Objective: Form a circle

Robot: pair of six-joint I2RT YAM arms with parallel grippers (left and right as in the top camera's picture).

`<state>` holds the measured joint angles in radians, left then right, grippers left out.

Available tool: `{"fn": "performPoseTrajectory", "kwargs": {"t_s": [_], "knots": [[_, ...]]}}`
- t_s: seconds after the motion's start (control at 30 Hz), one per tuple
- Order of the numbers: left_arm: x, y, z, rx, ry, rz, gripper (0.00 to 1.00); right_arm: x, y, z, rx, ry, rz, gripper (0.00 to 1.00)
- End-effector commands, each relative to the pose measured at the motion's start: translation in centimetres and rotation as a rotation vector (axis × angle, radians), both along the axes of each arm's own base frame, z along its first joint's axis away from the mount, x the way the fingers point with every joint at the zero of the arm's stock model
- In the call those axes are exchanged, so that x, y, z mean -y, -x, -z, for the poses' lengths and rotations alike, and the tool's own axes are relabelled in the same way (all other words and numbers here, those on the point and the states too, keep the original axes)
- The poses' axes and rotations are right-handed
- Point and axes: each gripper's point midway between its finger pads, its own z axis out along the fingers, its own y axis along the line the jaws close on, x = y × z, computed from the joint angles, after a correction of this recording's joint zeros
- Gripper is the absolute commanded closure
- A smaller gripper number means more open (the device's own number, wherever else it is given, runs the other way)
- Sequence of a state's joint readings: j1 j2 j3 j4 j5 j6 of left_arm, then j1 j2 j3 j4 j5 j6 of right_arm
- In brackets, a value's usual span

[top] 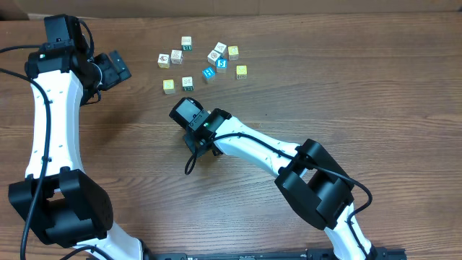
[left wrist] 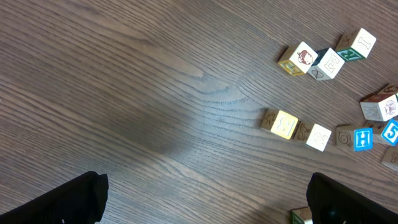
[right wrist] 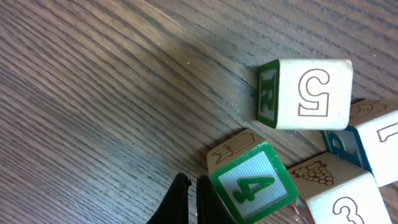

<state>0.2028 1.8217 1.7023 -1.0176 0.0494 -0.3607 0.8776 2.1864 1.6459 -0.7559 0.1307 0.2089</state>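
1. Nudge error: the right gripper (right wrist: 191, 190), jaws pressed together with nothing between them, has its tip against or just beside the green 4 cube (right wrist: 252, 186); a push that runs long or lands off-centre would likely spin that cube, not slide it
2. Chain shove: the circle (right wrist: 314, 174), four cubes packed on the wood table (top: 346, 87), includes the green 4 cube, with the 3 cube (right wrist: 339, 199) touching it, the blue-edged cube (right wrist: 382, 143) behind that and the 5 cube (right wrist: 314, 93) near; one push may carry through them all, leaving a clump and no ring
3. Tipping: a tip riding up the green 4 cube's edge could roll it onto another face
4. Blind spot: from above, the right arm (top: 253, 144) hides the green 4 cube and its neighbours, so the ring's shape is hard to check
5. Stray cubes: the loose scatter (top: 214, 56) lies apart from the green 4 cube; a wide sweep could drag one in
6. Idle help: the left gripper (left wrist: 204, 186), jaws wide apart and empty, hangs well apart from the green 4 cube and steadies nothing
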Motion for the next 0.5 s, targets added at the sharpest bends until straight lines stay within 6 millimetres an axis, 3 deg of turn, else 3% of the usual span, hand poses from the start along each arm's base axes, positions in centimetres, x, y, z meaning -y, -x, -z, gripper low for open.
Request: {"fn": "performPoseTrajectory", "kwargs": {"t_s": [0.0,0.47], "knots": [[0.32,-0.13,0.23,-0.004,0.005,0.002,0.00,0.47,-0.18,0.98,-0.003,0.018,0.016,0.95],[0.32,-0.12,0.23,-0.004,0.005,0.003,0.00,0.74,-0.51,0.91,0.016,0.032,0.024,0.95]]}}
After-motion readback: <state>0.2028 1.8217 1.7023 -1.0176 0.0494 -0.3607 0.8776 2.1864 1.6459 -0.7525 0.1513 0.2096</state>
